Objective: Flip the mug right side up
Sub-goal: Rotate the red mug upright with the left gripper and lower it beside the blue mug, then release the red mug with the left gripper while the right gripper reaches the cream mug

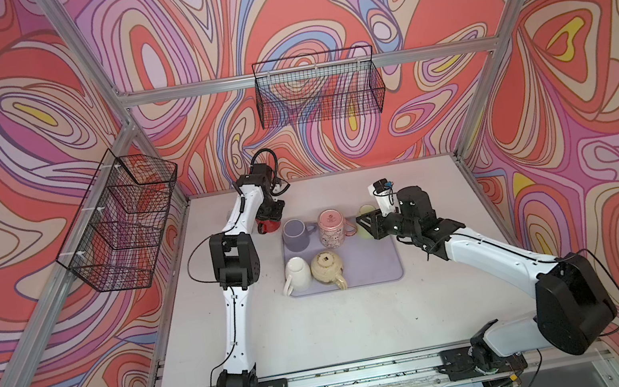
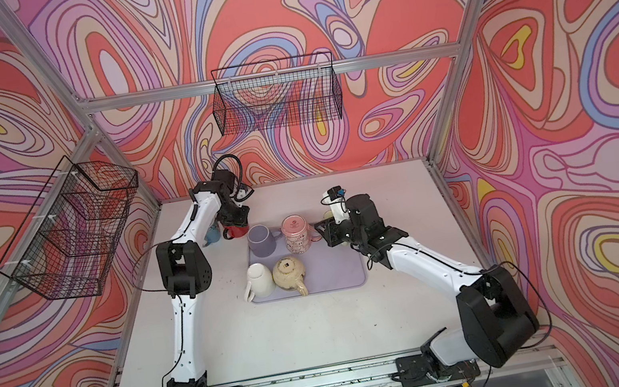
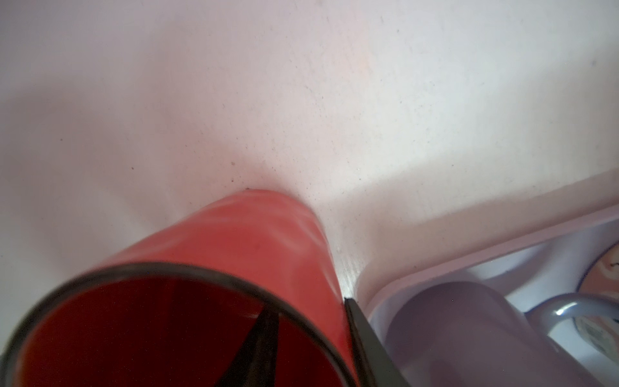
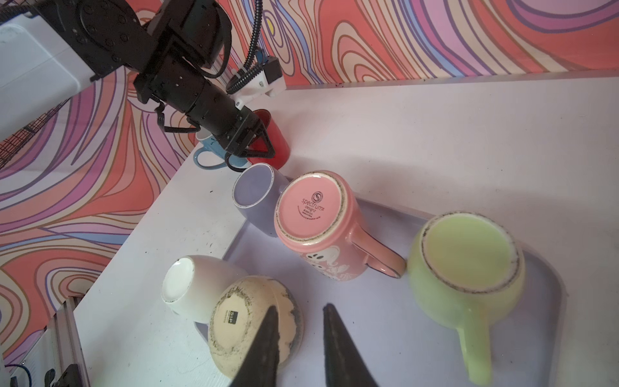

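Left wrist view: the red mug (image 3: 268,241) stands mouth up, with its base on the white table (image 3: 301,100) and its open rim toward the camera.
Mug axis: upright, running from the table up to the wrist, with no clear lean.
Mug place: on bare table just off the far left corner of the lilac tray (image 1: 373,264) and just beside the lilac mug (image 1: 295,234). A blue mug (image 2: 213,233) sits close to its left.
Left gripper (image 3: 308,306): astride the mug's wall on the side nearest the lilac mug. One finger is down inside the mouth and the other is outside against the red wall. The inner finger stands off the wall, so the jaws are parted and pinch nothing.
Left arm: stretched to the far side of the table with the elbow raised. The wrist is bent so the gripper points down onto the mug and hides most of it in both top views.
Right gripper (image 4: 300,306): fingers a little spread with nothing between them. It hovers over the tray between the beige mug (image 4: 241,328) and the green mug (image 4: 469,268).
Right arm: reaches in from the right, with the gripper pointing toward the pink mug (image 1: 331,227).
Tray mugs: lilac, pink, green, beige and the white mug (image 4: 187,284) all sit bottoms up.
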{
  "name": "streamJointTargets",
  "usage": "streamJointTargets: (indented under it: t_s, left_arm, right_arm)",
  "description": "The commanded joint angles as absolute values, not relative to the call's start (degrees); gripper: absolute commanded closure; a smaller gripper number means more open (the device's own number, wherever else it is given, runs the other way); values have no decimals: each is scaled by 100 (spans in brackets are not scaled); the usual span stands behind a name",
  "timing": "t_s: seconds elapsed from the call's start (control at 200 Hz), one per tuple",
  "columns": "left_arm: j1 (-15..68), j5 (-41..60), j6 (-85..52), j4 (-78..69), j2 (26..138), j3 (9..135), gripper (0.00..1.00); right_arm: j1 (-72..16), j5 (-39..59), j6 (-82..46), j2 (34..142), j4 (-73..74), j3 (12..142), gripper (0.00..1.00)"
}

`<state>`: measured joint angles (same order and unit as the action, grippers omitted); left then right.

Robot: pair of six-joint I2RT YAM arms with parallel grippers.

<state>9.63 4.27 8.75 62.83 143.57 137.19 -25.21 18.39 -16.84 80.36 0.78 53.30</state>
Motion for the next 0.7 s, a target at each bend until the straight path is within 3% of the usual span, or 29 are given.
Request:
streamJointTargets:
  t_s: [0.0,0.416,0.696]
  left_arm:
    - [901,324,880,6365,14286,13651,62]
    - [905,850,765,5829,12870,13246,49]
    - [903,1183,467,4772,10935,11322,46]
  right_arm:
    - [-2548,1749,-1708,8024,83,5309,76]
    - [-2737,1390,-1164,8168,-707,5667,75]
    - [-3429,940,-537,8316,-1715,5773,58]
